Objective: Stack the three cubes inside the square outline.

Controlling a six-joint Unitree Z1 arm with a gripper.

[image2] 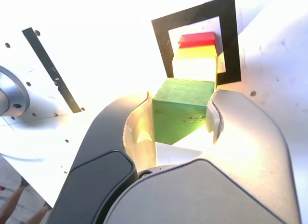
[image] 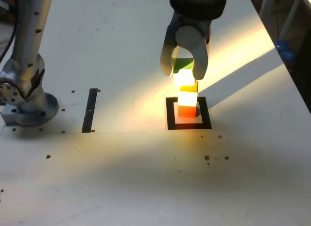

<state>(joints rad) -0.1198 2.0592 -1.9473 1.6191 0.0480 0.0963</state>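
The pincer [image: 183, 74] is pinching the green cube [image2: 180, 120], one pad against each of two opposite sides. From where I stand, the green cube is above the yellow cube [image: 190, 87], which sits on the red cube [image: 186, 112] at the bottom. The red cube rests on the white centre of the black square outline [image: 206, 112], short of the table's [image: 121, 187] right edge in the exterior view and well apart from the far edge.

The move turns on how green lies over yellow. In the exterior view it looks a little toward that view's left, a strip of yellow showing past its right side. Glare washes out the join, so I cannot tell whether the two touch or a thin gap remains.

I judge this to be the last placement: line green up if needed, settle it, then part the fingers evenly. A sideways drag could topple the column. Farther out, the straight black tape strip [image: 90, 110] lies between the outline and the arm's base [image: 36, 109].
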